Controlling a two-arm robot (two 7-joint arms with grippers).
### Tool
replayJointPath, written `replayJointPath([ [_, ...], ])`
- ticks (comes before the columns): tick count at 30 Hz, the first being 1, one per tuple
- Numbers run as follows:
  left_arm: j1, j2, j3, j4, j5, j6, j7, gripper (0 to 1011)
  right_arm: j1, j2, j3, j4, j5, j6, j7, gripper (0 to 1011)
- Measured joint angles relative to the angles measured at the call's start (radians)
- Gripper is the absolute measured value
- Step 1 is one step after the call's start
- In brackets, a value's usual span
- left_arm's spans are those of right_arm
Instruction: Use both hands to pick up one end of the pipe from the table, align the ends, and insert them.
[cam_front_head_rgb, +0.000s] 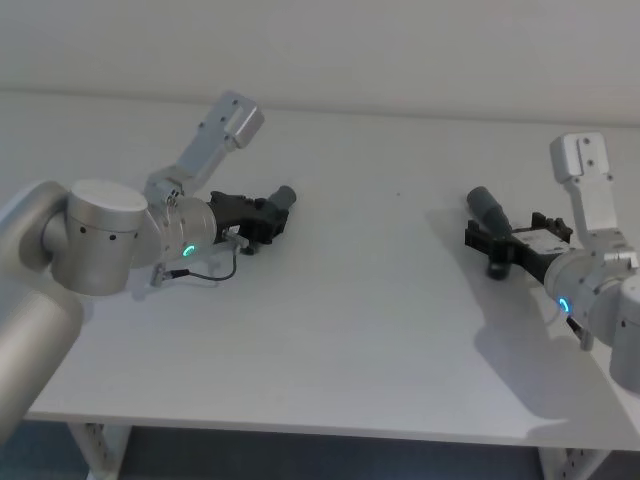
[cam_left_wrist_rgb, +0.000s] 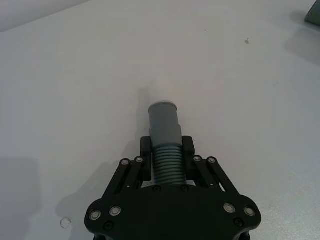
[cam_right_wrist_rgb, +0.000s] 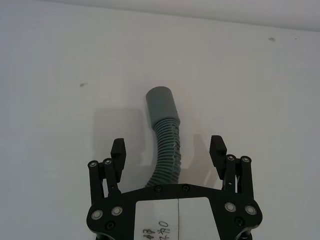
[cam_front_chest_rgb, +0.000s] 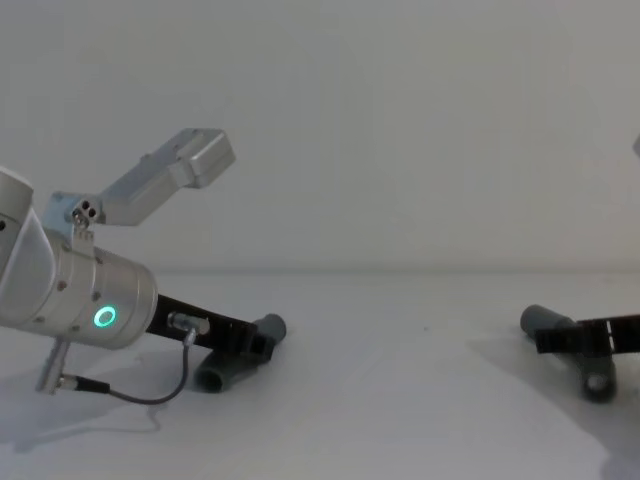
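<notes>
The left gripper, low over the left side of the table, pinches the ribbed middle of one hose piece, whose pale-rimmed cuff juts beyond the fingers; a black cable loops under that wrist; well apart to the right, the right gripper is spread astride the other hose piece, fingers clear of its ribs, its plain grey cuff pointing away; white table lies between the two pieces.

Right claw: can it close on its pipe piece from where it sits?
Probably yes. The right claw is open, its fingers straddling the ribbed middle of the right pipe piece on the table, with nothing between. The left claw grips the left pipe piece.
</notes>
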Motion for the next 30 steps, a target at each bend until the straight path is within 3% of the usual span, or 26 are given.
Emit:
replayJointPath([
  [21,0.0,0.0,0.0,0.0,0.0,0.0,0.0,347,0.045,-0.028,-0.008,0.074,-0.039,0.003,-0.019,1001],
  [24,0.0,0.0,0.0,0.0,0.0,0.0,0.0,347,0.046,-0.029,-0.008,0.076,-0.041,0.004,-0.019,963],
  [30,0.0,0.0,0.0,0.0,0.0,0.0,0.0,347,0.049,-0.032,-0.007,0.082,-0.045,0.005,-0.021,795],
])
